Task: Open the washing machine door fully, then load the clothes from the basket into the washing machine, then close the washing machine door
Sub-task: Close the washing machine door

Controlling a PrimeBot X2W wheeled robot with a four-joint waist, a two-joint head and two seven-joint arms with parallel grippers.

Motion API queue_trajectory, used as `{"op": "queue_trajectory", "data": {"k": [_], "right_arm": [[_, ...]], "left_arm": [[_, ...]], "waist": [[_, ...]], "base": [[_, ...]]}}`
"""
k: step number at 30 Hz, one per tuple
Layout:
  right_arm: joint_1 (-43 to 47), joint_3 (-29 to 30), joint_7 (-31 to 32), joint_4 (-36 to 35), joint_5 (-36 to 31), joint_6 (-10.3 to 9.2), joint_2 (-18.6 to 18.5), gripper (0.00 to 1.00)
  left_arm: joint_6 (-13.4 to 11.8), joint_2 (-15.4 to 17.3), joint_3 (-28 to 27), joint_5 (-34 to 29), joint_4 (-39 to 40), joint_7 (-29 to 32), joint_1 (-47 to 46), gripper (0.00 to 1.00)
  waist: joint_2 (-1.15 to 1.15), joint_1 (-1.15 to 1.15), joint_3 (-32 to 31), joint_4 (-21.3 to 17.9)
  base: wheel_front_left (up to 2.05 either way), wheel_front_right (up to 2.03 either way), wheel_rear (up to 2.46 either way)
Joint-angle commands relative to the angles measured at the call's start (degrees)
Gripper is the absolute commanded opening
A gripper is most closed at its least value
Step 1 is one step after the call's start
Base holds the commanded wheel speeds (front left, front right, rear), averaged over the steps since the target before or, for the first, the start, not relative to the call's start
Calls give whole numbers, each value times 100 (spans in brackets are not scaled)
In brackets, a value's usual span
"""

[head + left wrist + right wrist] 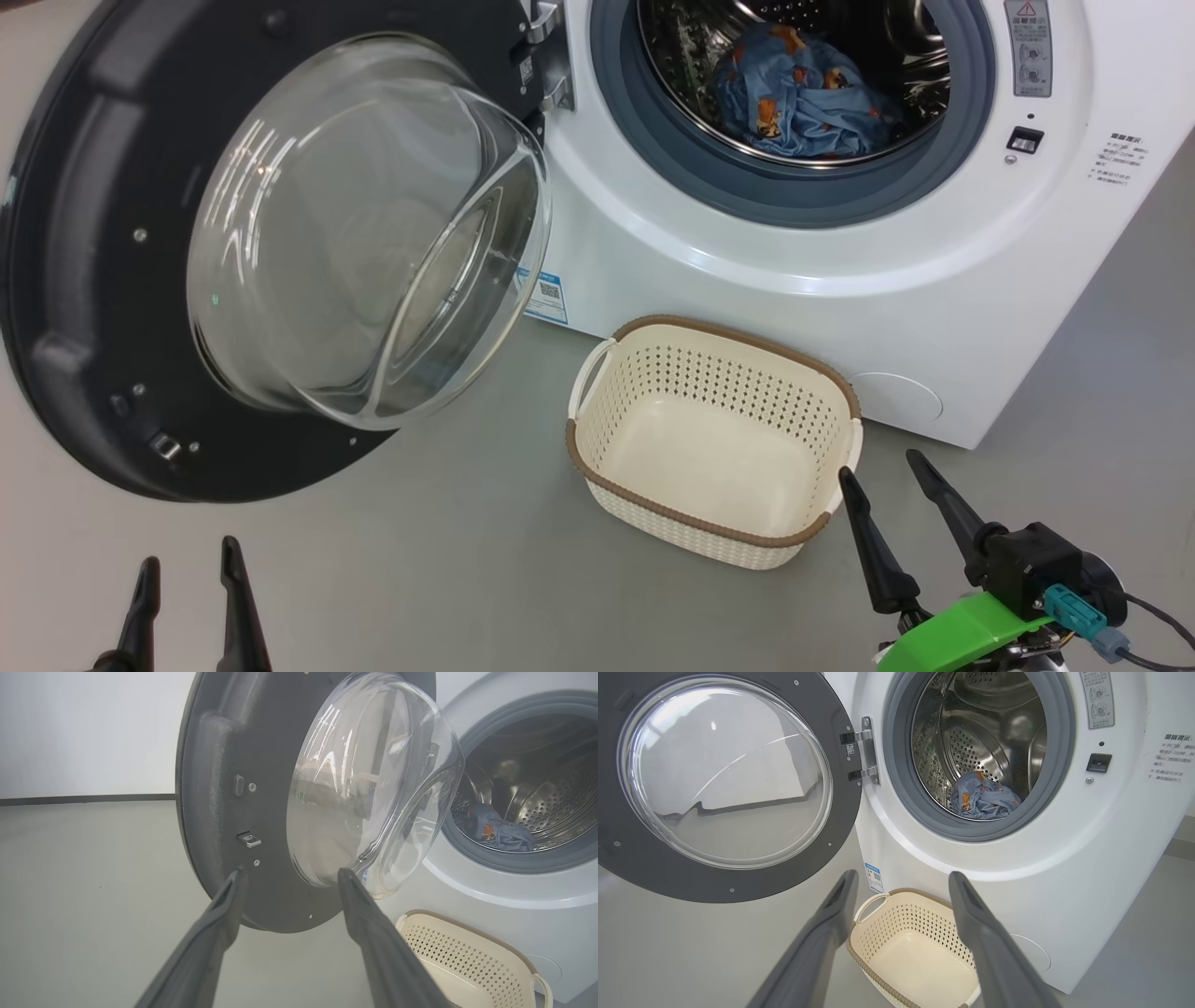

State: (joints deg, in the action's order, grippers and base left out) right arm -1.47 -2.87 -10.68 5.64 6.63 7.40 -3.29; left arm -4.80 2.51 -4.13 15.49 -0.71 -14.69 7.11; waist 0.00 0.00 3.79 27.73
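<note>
clothes [798, 98] in washing machine [840, 280], basket [597, 467] bare

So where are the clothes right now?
The clothes lie low in the drum of the washing machine, upper right in the head view, right of the open washing machine door and above the basket.

Laundry setup in a plain indoor room, reads more like a test lab than a home. A white front-loading washing machine [709, 280] stands directly on a smooth grey floor [467, 560]. Off to its side is a white wall [84, 728] with a dark skirting strip [84, 799]. A cream perforated basket [709, 383] sits on the floor just in front. Chinese instruction text [1116, 159] is printed on the machine's front.
</note>
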Motion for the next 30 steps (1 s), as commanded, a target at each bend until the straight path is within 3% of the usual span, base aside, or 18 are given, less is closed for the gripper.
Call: {"op": "queue_trajectory", "data": {"k": [1,30], "right_arm": [[-227,-156,-19,-126,-22,9,-20,100],[-211,-186,-52,-81,6,9,-20,100]], "left_arm": [[-52,37,-206,33,166,-30,-147,100],[-53,37,-259,59,163,-30,-88,100]], "waist": [[0,0,5,-13],[0,0,-43,-18]], "base": [[0,0,0],[0,0,0]]}}
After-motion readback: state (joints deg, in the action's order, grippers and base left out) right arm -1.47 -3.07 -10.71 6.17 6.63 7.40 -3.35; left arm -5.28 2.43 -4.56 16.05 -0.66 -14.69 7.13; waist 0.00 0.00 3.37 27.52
